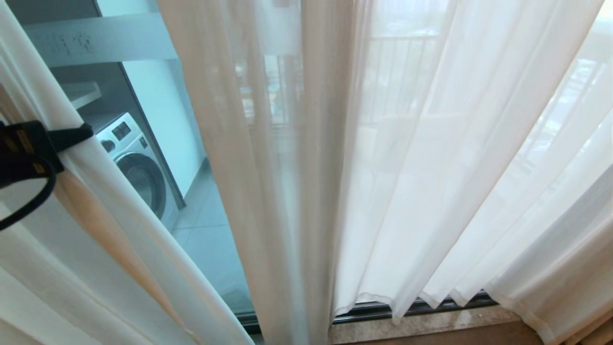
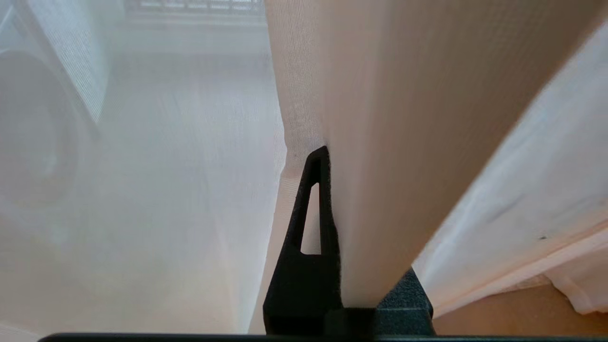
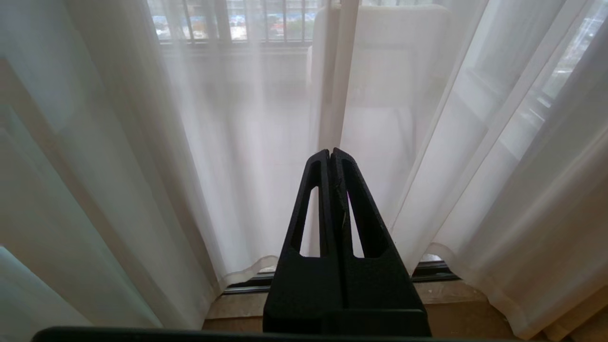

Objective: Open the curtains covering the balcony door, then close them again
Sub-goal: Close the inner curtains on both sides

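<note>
A: Report the left gripper (image 1: 72, 136).
B: At the scene's left edge, clamped on a fold of the curtains (image 1: 392, 158); in the left wrist view the fabric sits pinched between its fingers (image 2: 311, 199).
A: And the balcony door (image 1: 103, 45)?
B: Exposed through the gap left of centre, with a washing machine (image 1: 136, 163) behind the glass.
A: Right gripper (image 3: 331, 154)?
B: Fingers pressed together, holding nothing, short of the hanging panels.

Curtains (image 1: 431, 167) being hung before balcony door (image 1: 100, 43), gap being left at left. Washing machine (image 1: 139, 167) being seen behind door glass. Left curtain fold being pinched in left gripper (image 1: 72, 136) at far left.
</note>
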You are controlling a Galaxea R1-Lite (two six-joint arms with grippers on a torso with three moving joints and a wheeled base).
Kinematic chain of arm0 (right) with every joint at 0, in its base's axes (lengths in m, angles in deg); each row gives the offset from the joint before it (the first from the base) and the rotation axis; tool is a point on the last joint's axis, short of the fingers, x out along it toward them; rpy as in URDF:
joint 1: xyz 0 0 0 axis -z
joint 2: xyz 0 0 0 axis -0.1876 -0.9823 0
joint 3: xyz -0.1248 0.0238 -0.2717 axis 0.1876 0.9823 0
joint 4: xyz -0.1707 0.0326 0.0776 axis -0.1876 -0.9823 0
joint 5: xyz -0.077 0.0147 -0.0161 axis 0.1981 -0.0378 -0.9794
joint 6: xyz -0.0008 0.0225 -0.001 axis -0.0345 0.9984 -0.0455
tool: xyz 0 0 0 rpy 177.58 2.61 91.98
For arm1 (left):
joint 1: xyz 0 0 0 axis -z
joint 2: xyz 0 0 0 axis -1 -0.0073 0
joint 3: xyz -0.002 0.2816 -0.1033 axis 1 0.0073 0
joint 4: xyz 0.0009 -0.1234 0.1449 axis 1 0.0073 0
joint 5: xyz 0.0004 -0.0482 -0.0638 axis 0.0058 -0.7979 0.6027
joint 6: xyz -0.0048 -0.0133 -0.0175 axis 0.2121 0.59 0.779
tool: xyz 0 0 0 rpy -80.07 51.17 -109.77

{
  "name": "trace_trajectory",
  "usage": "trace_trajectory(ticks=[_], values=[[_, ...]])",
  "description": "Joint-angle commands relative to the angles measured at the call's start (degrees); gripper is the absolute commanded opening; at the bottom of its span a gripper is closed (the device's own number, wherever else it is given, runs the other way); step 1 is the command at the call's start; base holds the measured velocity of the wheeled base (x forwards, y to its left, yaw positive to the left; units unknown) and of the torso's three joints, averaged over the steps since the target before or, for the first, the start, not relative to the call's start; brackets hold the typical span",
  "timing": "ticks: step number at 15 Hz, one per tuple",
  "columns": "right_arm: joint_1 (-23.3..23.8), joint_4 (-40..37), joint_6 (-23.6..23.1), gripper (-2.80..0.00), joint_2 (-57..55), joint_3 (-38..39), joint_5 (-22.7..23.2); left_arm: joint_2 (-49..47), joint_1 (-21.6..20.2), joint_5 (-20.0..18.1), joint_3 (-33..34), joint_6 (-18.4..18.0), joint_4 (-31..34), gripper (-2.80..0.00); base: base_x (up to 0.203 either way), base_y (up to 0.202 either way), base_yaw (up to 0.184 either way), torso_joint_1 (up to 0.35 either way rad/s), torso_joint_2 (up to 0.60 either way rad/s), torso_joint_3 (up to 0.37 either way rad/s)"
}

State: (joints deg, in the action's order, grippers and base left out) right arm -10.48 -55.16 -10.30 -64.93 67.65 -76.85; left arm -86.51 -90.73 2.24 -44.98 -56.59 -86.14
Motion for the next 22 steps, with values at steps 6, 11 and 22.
trace_trajectory(ticks=[6, 11, 22], values=[[0.0, 0.1, 0.0, -2.80, 0.0, 0.0, 0.1, -0.1, -0.1, 0.0, 0.0, 0.1, -0.1, -2.80, 0.000, 0.000, 0.000, 0.000, 0.00, 0.000], [0.0, 0.1, 0.0, -2.80, -0.1, 0.0, 0.0, 0.5, 0.5, 0.0, -1.3, 0.1, -0.1, -2.80, 0.000, 0.000, 0.000, 0.000, 0.00, 0.000], [0.0, 0.1, 0.0, -2.80, 0.0, 0.0, 0.0, 2.7, 15.1, 2.9, -4.3, 0.1, -0.1, -2.80, 0.000, 0.000, 0.000, 0.000, 0.00, 0.000]])
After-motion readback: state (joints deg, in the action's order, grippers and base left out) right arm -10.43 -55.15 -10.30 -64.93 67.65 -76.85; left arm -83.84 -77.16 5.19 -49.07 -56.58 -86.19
